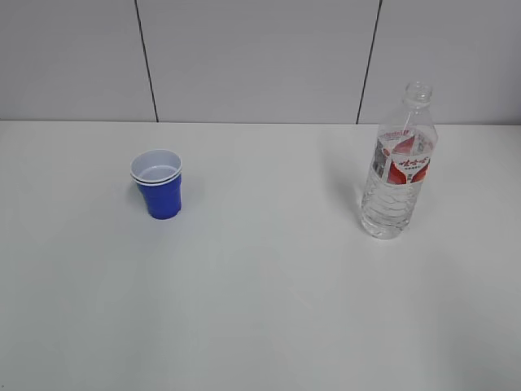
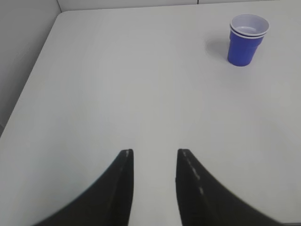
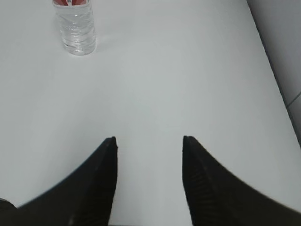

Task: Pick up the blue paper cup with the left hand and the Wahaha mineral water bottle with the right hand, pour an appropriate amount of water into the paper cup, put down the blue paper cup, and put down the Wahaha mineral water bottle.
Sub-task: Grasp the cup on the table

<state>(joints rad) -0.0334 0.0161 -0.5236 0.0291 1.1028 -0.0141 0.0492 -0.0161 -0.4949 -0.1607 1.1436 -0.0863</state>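
The blue paper cup (image 1: pixel 159 185) stands upright on the left of the white table, with a doubled white rim. It also shows in the left wrist view (image 2: pixel 246 40), far up and to the right of my left gripper (image 2: pixel 154 151), which is open and empty. The Wahaha mineral water bottle (image 1: pixel 399 165) stands upright on the right, capless, with a red-and-white label. Only its lower part shows in the right wrist view (image 3: pixel 75 26), far up and to the left of my right gripper (image 3: pixel 149 139), which is open and empty. Neither arm shows in the exterior view.
The white table (image 1: pixel 269 285) meets a grey panelled wall (image 1: pixel 260 57) at the back. The table's left edge (image 2: pixel 33 75) shows in the left wrist view and its right edge (image 3: pixel 277 84) in the right wrist view.
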